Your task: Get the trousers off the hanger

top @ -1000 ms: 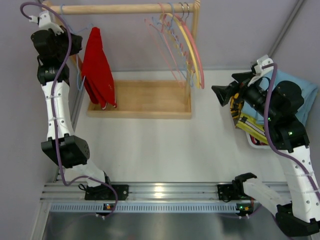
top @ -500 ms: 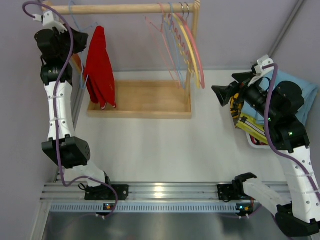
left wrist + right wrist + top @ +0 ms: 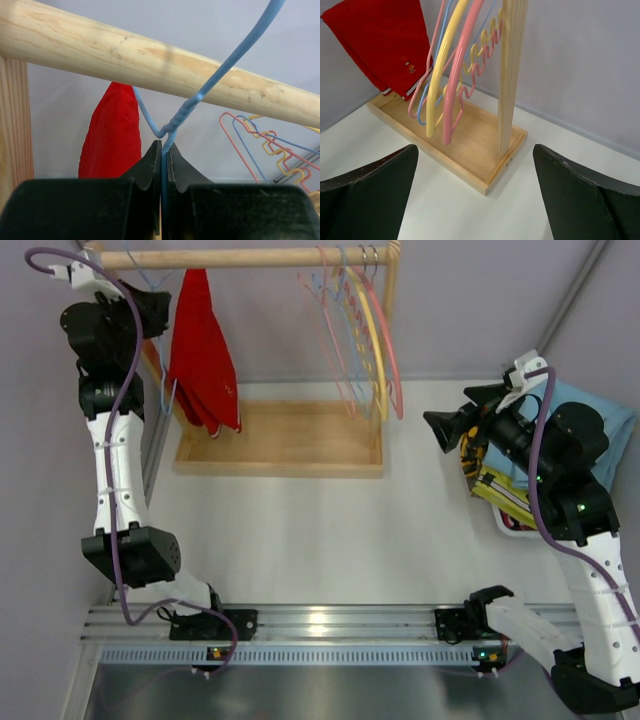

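Top: the red trousers [image 3: 205,350] hang from the rod [image 3: 260,257], above the desk [image 3: 320,540].
Left wrist: left pincer [image 3: 164,150] clenched on the blue hanger [image 3: 200,92] neck. We judge the thin wire may slip, or the hook may snag the rod.
Right wrist: right pincer [image 3: 475,175] released, holding nothing.

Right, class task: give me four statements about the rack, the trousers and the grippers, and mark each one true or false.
1. The left gripper is shut on the blue hanger wire. True.
2. The red trousers hang at the right end of the wooden rail. False: they hang near its left end.
3. The right gripper is open and holds nothing. True.
4. The empty hangers are all blue. False: pink, yellow and blue ones show.
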